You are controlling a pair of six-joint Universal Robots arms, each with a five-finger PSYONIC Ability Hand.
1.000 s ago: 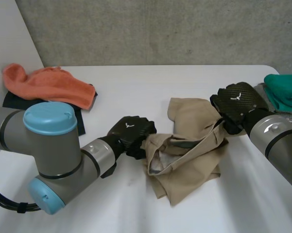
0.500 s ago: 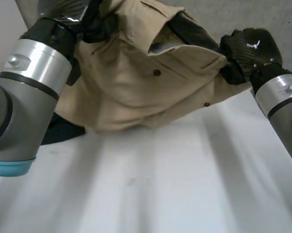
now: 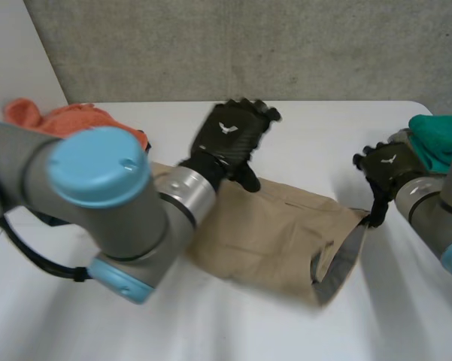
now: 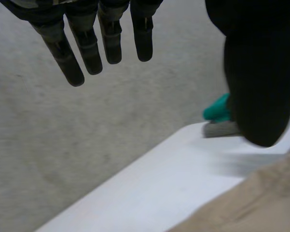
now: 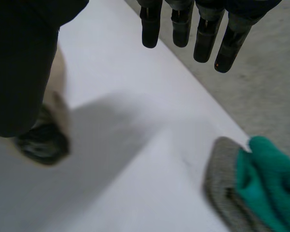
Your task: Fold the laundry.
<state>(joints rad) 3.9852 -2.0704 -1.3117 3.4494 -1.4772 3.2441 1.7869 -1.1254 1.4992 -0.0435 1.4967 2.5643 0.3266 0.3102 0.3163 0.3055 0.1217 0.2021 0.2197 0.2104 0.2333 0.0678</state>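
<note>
A tan cotton garment (image 3: 263,229) lies flat in the middle of the white table (image 3: 323,128). Its long axis runs across the table, from the left arm's side to its grey-lined open end, which points toward the right hand (image 3: 387,167). The left hand (image 3: 229,139) hangs above the garment's far edge with its fingers (image 4: 89,43) straight, spread and holding nothing. The right hand sits just beside the open end, with straight fingers (image 5: 181,29) well apart from the thumb and nothing in its grasp. Beyond it, a teal folded cloth (image 5: 270,183) rests on a grey cloth (image 5: 222,188). An orange towel (image 3: 75,124) lies at the far left.
</note>
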